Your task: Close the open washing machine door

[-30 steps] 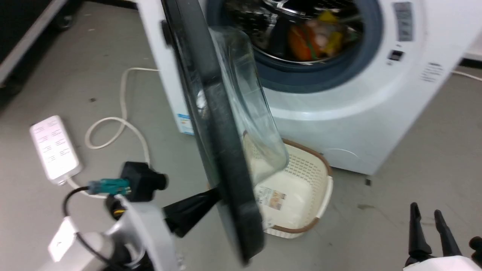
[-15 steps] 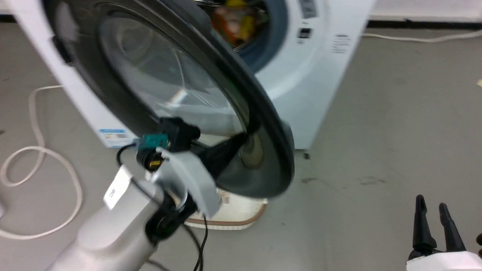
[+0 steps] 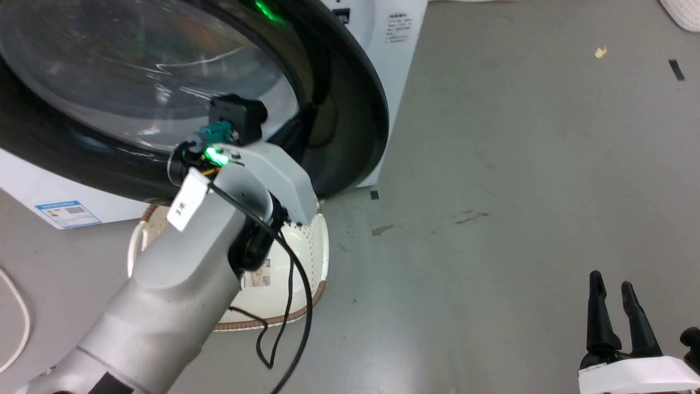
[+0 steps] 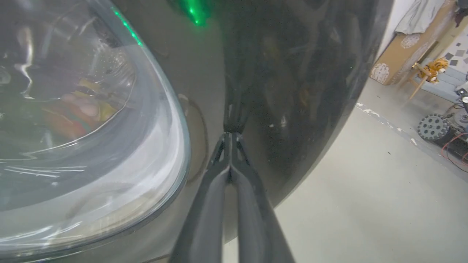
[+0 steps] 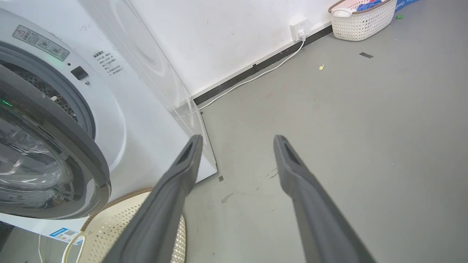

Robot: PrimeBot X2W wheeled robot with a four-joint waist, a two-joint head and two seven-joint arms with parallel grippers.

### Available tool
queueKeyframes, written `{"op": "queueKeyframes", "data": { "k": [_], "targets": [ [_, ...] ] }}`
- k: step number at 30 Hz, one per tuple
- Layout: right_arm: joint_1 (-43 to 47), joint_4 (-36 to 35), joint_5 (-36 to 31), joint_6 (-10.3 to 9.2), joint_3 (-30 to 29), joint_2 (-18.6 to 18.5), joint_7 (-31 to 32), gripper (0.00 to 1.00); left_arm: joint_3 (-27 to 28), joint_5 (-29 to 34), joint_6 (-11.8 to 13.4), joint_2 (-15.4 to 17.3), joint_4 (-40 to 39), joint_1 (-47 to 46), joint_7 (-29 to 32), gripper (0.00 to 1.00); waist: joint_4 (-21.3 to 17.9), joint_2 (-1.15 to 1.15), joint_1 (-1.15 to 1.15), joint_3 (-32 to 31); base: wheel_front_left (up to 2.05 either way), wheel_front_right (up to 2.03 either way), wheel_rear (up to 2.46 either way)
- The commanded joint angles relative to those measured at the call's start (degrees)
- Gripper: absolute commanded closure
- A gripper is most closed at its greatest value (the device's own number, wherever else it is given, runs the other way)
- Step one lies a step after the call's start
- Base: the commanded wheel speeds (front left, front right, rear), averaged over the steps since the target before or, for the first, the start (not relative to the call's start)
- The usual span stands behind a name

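Door black-rimmed — washing machine white, basket cream.

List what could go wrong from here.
1. The shut left gripper bears on the washing machine door with its fingertips alone; on that glossy curved rim they might slide off.
2. The right wrist view shows a gap between door and washing machine; a weak push may leave it unlatched.
3. The arm's loose cable hangs near the basket and could snag.

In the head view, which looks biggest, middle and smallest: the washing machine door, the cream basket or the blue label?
Largest: the washing machine door, though it's close to the camera.
Then the cream basket, partly hidden.
Smallest: the blue label.
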Motion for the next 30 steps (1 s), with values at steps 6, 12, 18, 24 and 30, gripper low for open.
{"op": "queueKeyframes", "data": {
  "k": [6,12,18,24,30],
  "targets": [
    [-0.8,-0.2,0.3,0.06,0.3,0.0,-0.2,0.0,2.1,-3.0,-1.7,-2.1,2.2,-1.6,-0.9,1.0,1.4,-0.01,0.0,-0.9,0.0,0.0,0.0],
    [0.1,0.2,-1.7,0.06,-0.4,0.0,-0.2,0.0,6.3,-10.0,-4.9,-3.0,-1.2,-0.7,-0.5,1.0,6.3,-0.01,0.0,-5.4,0.0,0.0,0.0],
    [1.1,1.2,-3.5,0.06,-0.2,0.0,-0.2,0.0,11.8,-12.4,-3.4,0.1,-5.6,2.2,-5.4,1.0,11.4,-0.01,0.0,-10.7,0.0,0.0,0.0],
    [2.4,2.0,-4.2,0.06,1.0,0.0,-0.2,0.0,16.2,-6.9,2.0,6.4,-9.8,8.7,-9.4,1.0,15.3,-0.01,0.0,-14.7,0.0,0.0,0.0],
    [3.0,1.5,-5.5,0.06,1.6,0.0,-0.2,0.0,21.0,5.0,8.0,12.1,-16.9,18.6,-9.9,1.0,18.0,-0.01,0.0,-15.8,0.0,0.0,0.0]
  ]
}}
